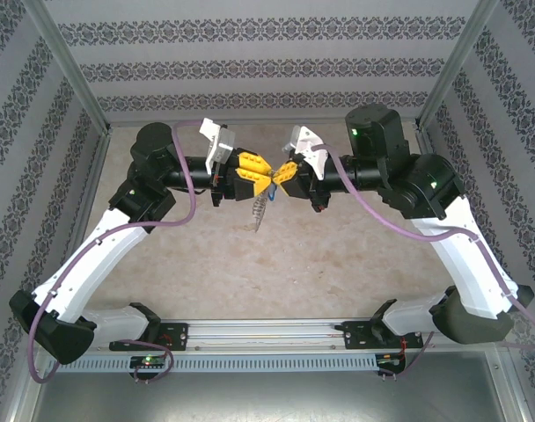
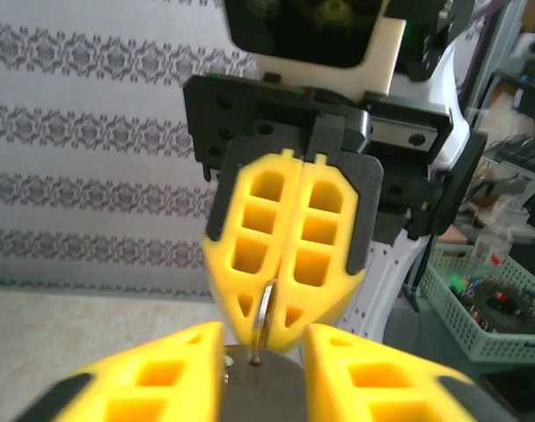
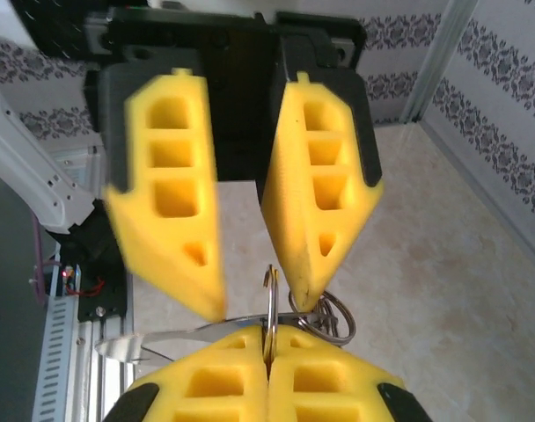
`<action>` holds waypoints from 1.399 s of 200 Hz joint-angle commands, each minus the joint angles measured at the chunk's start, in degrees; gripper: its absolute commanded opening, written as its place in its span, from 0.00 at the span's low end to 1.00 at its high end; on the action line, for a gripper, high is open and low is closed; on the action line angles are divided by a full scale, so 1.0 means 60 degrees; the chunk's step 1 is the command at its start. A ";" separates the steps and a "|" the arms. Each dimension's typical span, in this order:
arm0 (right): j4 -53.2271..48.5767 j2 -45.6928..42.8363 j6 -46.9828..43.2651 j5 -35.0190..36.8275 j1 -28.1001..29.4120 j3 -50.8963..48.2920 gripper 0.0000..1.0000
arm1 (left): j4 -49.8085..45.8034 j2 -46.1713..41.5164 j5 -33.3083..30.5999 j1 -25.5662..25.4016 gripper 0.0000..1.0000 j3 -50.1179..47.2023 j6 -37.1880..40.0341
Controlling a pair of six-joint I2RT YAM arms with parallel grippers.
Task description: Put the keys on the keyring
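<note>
Grey metal, the keyring [image 1: 258, 214] hangs in the air above the beige worktop [image 1: 338, 255], dangling below the spot where the two yellow-fingered pincers meet nose to nose. A speck of blue shows against the keyring's upper part, just under the fingertips; how it is attached is too small to tell. From the right wrist, the right pincer [image 3: 268, 338] has its fingers pressed flat together on one thin wire ring [image 3: 270, 294], which stands edge-on out of the seam, with more wire rings [image 3: 327, 316] bunched just beside it. The left pincer [image 3: 257, 303] faces it with fingers spread, one tip on either side of the pinched ring, one finger blurred. From the left wrist, the keyring's flat grey body lies in the gap between the left pincer's fingers [image 2: 162, 382]; whether they press on it cannot be told. Both arms reach inward from the near edge, with patterned walls [image 1: 250, 66] around
</note>
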 commanded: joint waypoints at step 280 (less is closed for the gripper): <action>-0.2669 0.1546 -0.2116 0.1212 0.0904 0.2115 0.18 | -0.2428 -0.0463 -0.1432 -0.0428 0.00 0.0109 0.2280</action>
